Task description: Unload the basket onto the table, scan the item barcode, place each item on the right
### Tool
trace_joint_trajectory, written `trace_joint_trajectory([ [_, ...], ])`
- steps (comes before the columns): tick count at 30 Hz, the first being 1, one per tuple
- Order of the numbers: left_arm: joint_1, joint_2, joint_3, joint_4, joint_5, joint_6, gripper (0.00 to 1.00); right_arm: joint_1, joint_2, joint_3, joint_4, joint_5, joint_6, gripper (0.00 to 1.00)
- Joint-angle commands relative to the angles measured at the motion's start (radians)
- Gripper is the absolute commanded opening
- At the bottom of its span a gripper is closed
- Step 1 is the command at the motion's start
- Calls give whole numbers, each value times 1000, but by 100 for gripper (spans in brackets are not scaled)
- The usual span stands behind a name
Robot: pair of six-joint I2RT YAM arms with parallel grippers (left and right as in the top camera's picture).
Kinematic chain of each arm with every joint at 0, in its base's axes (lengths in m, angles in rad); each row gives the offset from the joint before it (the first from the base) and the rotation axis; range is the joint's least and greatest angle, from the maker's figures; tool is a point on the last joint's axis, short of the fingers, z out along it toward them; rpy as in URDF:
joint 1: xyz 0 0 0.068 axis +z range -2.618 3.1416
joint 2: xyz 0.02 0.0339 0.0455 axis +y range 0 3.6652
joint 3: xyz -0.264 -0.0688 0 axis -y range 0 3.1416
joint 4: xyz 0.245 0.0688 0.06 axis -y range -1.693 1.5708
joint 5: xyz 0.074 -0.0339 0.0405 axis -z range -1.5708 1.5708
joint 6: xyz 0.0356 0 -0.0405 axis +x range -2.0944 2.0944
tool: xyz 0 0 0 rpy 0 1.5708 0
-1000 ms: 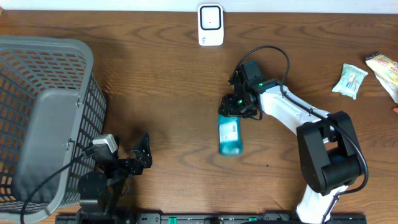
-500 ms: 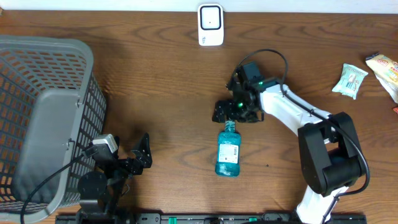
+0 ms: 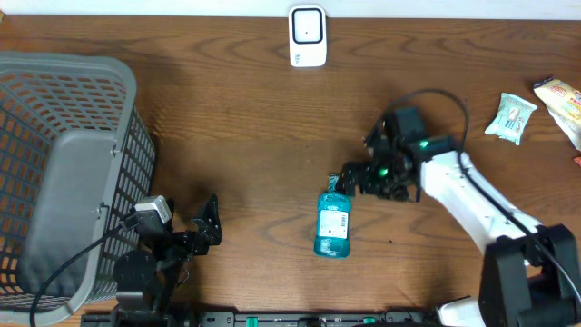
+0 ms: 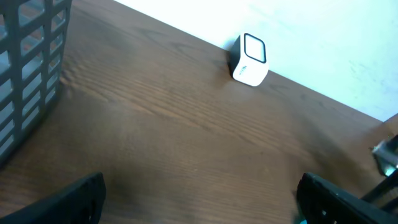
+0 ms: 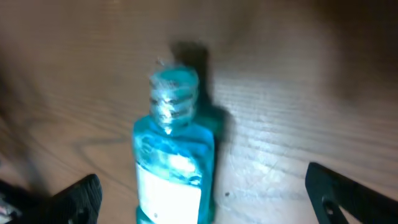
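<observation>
The blue bottle [image 3: 333, 224] lies flat on the desk [image 3: 245, 136], its cap just beside the right tool [image 3: 353, 182]; that tool's fingers are spread, gripping nothing; the left tool [image 3: 211, 223] is likewise spread.

The surface [image 3: 227, 118] is dark brown with wavy wood grain. The mouthwash bottle [image 3: 333, 224] is clear teal-blue with a white label. The scanner [image 3: 308, 36] at the far edge is white. The basket [image 3: 136, 163] on the left is grey, its walls an open grid.

The bottle [image 3: 333, 224] is lying flat mid-table [image 3: 236, 118], cap pointing toward the scanner [image 3: 308, 36] standing at the far edge. The basket [image 3: 64, 173] is sitting left, packets [image 3: 511, 118] far right.
</observation>
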Motion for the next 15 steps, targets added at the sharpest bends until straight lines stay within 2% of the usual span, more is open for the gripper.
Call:
trace_joint_trajectory([
  [1,-4,-3,2,-1,12,-12,98,32,26,-79,70,-6,64,99],
  [5,-4,-3,2,-1,12,-12,98,53,36,-92,121,62,100,99],
  [15,-4,-3,2,-1,12,-13,98,119,77,-92,151,11,100,99],
])
